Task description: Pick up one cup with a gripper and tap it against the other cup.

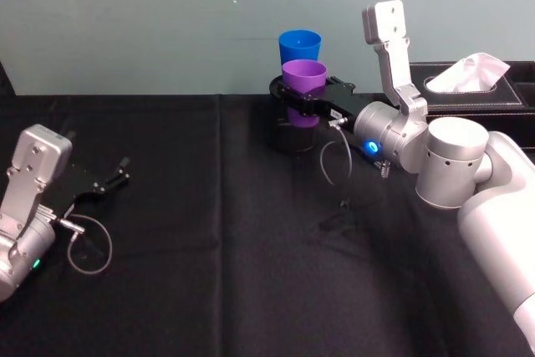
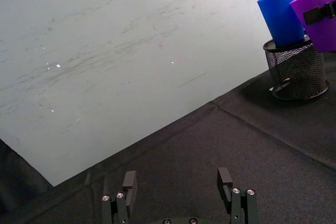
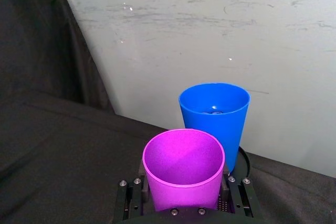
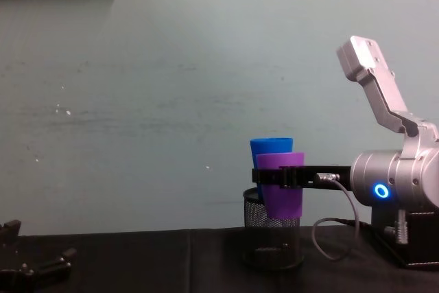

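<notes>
Being judged light, stiff and slick, the purple cup (image 1: 303,73) is held above the worktop's (image 1: 209,273) far edge beside the blue cup (image 1: 299,43), with the jaws of the right gripper (image 1: 299,98) clamped just below its rim and those of the left gripper (image 1: 113,178) parked apart.

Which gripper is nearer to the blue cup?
Right. The right gripper holds the purple cup just on the robot's side of the blue cup; the left gripper rests open, far off to the left.
</notes>
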You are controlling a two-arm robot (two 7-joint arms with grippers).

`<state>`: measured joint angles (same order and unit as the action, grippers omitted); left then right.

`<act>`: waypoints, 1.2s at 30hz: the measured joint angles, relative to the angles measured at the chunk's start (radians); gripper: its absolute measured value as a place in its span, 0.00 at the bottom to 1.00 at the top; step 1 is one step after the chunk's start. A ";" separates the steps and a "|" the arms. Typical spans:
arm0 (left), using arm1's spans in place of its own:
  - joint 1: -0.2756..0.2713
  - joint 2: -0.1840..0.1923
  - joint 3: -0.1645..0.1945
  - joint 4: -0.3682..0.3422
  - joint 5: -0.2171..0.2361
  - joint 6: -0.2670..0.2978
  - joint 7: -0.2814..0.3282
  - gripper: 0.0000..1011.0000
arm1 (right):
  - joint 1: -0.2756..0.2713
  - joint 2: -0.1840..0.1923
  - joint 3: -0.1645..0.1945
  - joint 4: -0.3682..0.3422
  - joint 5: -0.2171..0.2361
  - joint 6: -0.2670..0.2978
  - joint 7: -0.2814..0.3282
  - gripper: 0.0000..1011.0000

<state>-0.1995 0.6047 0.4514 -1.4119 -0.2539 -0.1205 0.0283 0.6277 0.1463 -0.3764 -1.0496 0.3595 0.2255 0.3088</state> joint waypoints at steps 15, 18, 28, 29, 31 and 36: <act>0.000 0.000 0.000 0.000 0.000 0.000 0.000 0.99 | 0.000 0.000 0.000 0.000 0.000 0.000 0.000 0.72; 0.000 0.000 0.000 0.000 0.000 0.000 0.000 0.99 | 0.000 0.000 0.000 0.000 0.000 0.000 0.000 0.72; 0.000 0.000 0.000 0.000 0.000 0.000 0.000 0.99 | 0.000 0.000 0.000 0.000 0.000 0.000 0.000 0.72; 0.000 0.000 0.000 0.000 0.000 0.000 0.000 0.99 | 0.000 0.000 0.000 0.000 0.000 0.000 0.000 0.72; 0.000 0.000 0.000 0.000 0.000 0.000 0.000 0.99 | 0.000 0.000 0.000 0.000 0.000 0.000 0.000 0.72; 0.000 0.000 0.000 0.000 0.000 0.000 0.000 0.99 | 0.000 0.000 0.000 0.000 0.000 0.000 0.000 0.72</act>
<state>-0.1995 0.6047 0.4514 -1.4120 -0.2538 -0.1205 0.0283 0.6278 0.1463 -0.3764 -1.0496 0.3595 0.2255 0.3088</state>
